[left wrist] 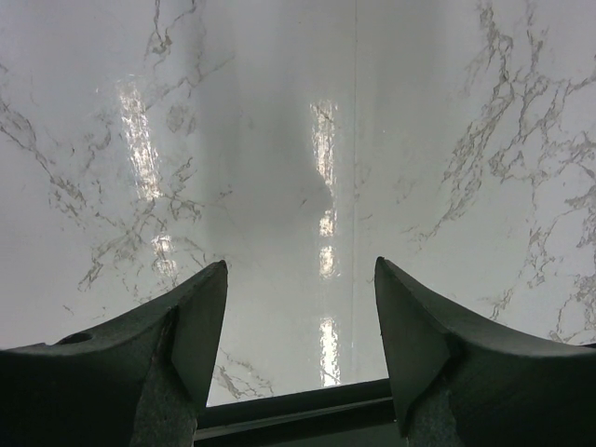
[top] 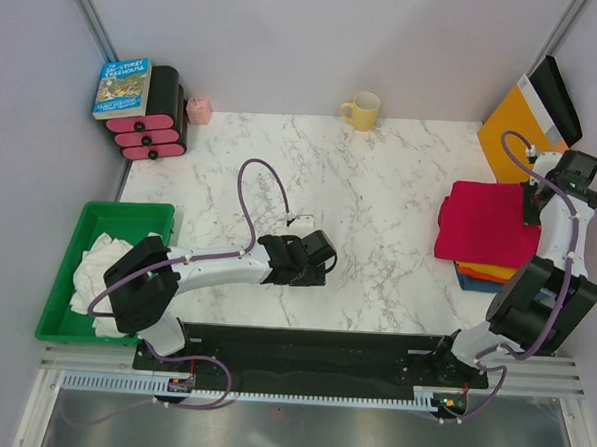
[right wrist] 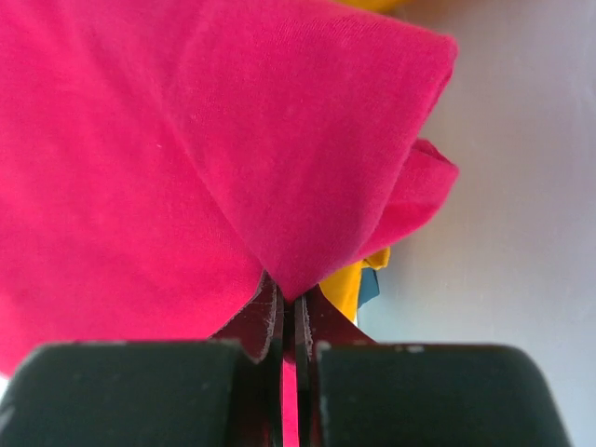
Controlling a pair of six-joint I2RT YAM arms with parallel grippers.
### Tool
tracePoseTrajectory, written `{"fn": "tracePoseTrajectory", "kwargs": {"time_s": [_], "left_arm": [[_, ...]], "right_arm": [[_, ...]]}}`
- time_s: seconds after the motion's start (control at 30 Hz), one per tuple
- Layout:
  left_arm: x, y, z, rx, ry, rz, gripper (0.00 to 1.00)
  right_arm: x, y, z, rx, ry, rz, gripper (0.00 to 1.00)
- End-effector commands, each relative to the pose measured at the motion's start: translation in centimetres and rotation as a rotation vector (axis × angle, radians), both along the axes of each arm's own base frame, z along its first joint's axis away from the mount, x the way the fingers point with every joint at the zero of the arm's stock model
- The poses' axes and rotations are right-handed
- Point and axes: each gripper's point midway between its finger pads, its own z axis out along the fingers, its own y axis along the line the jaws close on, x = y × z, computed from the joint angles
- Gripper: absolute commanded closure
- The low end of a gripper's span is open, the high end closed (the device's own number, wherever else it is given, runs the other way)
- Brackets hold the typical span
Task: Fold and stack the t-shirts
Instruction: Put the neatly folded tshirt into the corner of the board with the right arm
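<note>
While the top view shows the crimson t-shirt (top: 487,221) folded atop a yellow t-shirt (top: 488,271) and a blue t-shirt (top: 467,282) at the right edge of the desk (top: 380,188), only the right wrist view reveals that its fold is gripped by the clenched right jaws. The left jaws are seen released above bare marble. White cloth (top: 101,258) is heaped in a green bin (top: 129,213). The title of the blue book (top: 122,86) cannot be read.

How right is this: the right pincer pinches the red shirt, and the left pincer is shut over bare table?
One error: the left pincer is open, as the left wrist view shows. The right pincer does pinch the red shirt.
</note>
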Motion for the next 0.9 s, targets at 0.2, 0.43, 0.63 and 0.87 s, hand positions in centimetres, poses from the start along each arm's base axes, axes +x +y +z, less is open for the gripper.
{"fn": "tracePoseTrajectory", "kwargs": {"time_s": [0.2,0.43,0.63,0.87], "left_arm": [[-0.4,-1.0,-0.5,-0.017,0.025,0.003,0.29],[-0.7,-1.9,-0.9,-0.007,0.041,-0.007,0.29],[-1.0,-2.7,-1.1,-0.002,0.047,-0.017,0.29],[-1.5,-3.6,-1.2,-0.002,0.049,-0.032,0.29]], "right_arm": [[0.5,-6.2,-3.5,-0.044,-0.023,-0.097,1.0],[-0.9,-10.6,-6.8,-0.033,0.015,-0.207,1.0],[-0.2,-10.5,-6.2,-0.007,-0.038,-0.174,1.0],[2.2,-6.5,0.7,0.104,-0.287,-0.074,0.41]]}}
